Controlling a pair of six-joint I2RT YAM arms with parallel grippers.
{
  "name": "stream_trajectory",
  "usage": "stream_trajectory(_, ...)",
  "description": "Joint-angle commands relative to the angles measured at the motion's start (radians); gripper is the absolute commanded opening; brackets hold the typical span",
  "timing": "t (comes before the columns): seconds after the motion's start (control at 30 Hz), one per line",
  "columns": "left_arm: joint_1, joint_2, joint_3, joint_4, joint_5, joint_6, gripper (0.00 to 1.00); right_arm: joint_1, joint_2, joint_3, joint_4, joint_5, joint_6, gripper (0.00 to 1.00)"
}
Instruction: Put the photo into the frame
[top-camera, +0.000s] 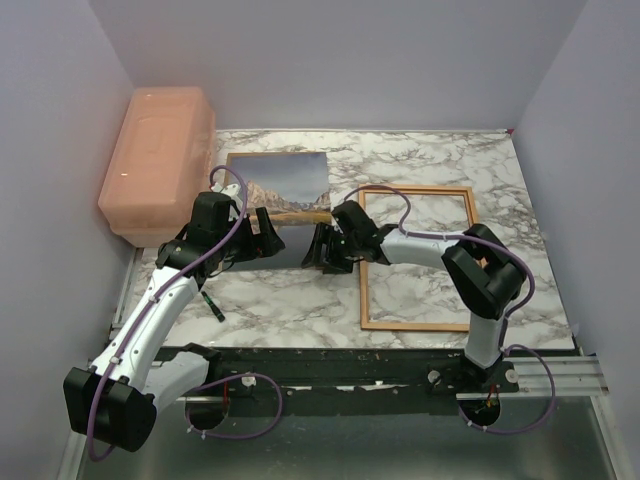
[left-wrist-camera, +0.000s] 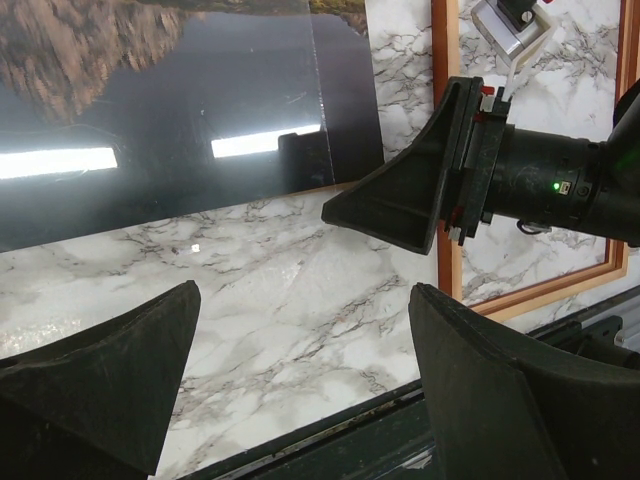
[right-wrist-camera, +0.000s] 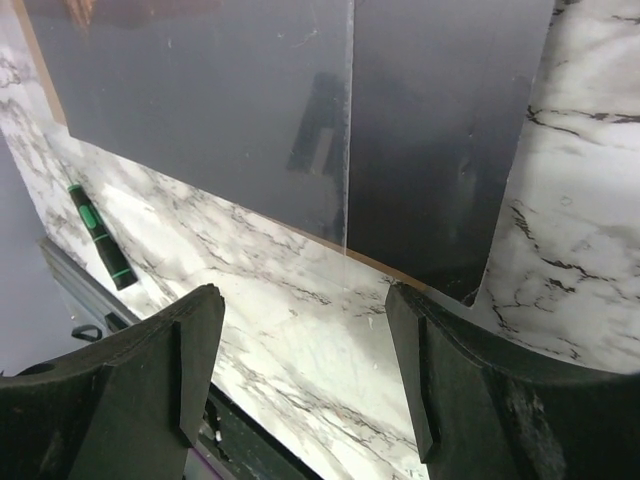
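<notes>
Left gripper (left-wrist-camera: 305, 300) and right gripper (right-wrist-camera: 305, 300) are hovering, jaws apart and empty, at the near edge of the photo (top-camera: 290, 190), which is lying flat, long axis fore-aft, just left of the frame (top-camera: 415, 325).

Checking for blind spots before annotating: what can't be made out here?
Top view: the near right corner of the glossy mountain-and-lake photo print is hidden by the right end effector.
Wrist views: the print's far part is cut off by the picture edge.
Top view: inside of the pink translucent plastic box, behind its cloudy walls.
</notes>
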Motion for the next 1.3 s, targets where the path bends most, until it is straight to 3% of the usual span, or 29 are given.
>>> stream_trajectory(0.0,0.007,-0.001,-0.003,-0.013,-0.001,0.010,0.88,-0.001,0.106,-0.055,-0.042,-0.017,-0.029,0.75)
stream_trajectory(0.27,0.008,-0.006,-0.001,-0.023,-0.012,0.018,0.87,0.005,0.143,-0.108,0.226,-0.183,0.085,0.75)
stream_trajectory(0.7,0.007,-0.013,0.005,-0.032,-0.015,0.021,0.87,0.001,0.033,-0.238,0.640,-0.238,0.243,0.74)
stream_trajectory(1.03,0.007,-0.018,0.009,-0.039,-0.021,0.026,0.87,-0.013,0.110,-0.173,0.743,-0.249,0.296,0.69)
stream_trajectory(1.13,0.007,-0.018,0.009,-0.040,-0.020,0.026,0.87,-0.015,0.129,-0.144,0.724,-0.227,0.295,0.62)
stream_trajectory(1.27,0.008,-0.022,0.011,-0.041,-0.021,0.025,0.88,-0.017,0.126,-0.123,0.661,-0.206,0.274,0.35)
